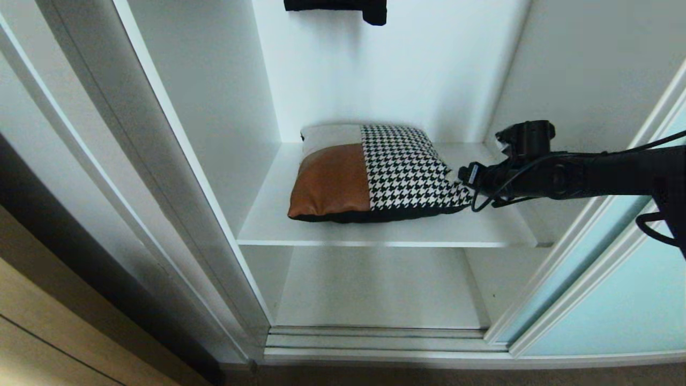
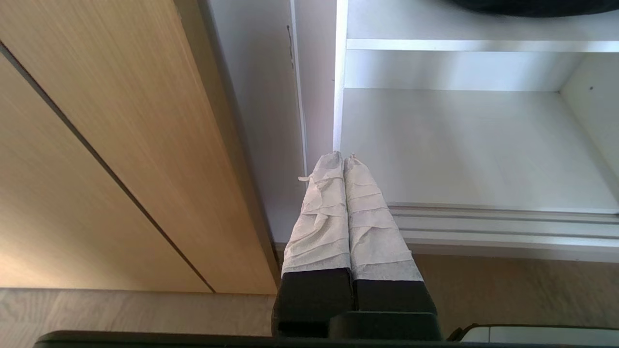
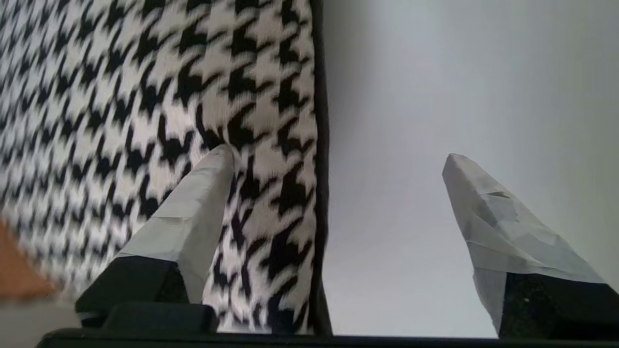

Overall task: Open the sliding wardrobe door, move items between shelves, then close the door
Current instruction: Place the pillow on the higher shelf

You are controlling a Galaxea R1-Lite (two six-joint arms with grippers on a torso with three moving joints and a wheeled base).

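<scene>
The patchwork cushion (image 1: 370, 171) of rust-brown, cream and houndstooth lies flat on the upper white shelf (image 1: 386, 233) inside the wardrobe. My right arm reaches in from the right, and my right gripper (image 1: 465, 179) is at the cushion's right edge. In the right wrist view the right gripper (image 3: 338, 155) stands open. One finger is over the houndstooth cushion (image 3: 145, 96) and the other over the bare shelf (image 3: 435, 96), with the cushion's black edge between them. The sliding wardrobe door (image 1: 616, 300) is pushed to the right. My left gripper (image 2: 343, 157) is shut and empty, low beside the wardrobe.
A lower white shelf (image 1: 375, 289) lies under the cushion's shelf and also shows as the lower shelf (image 2: 459, 145) in the left wrist view. A black garment (image 1: 343, 6) hangs at the top. The floor track (image 1: 386, 340) runs along the front. A wooden panel (image 2: 96, 145) stands to the left.
</scene>
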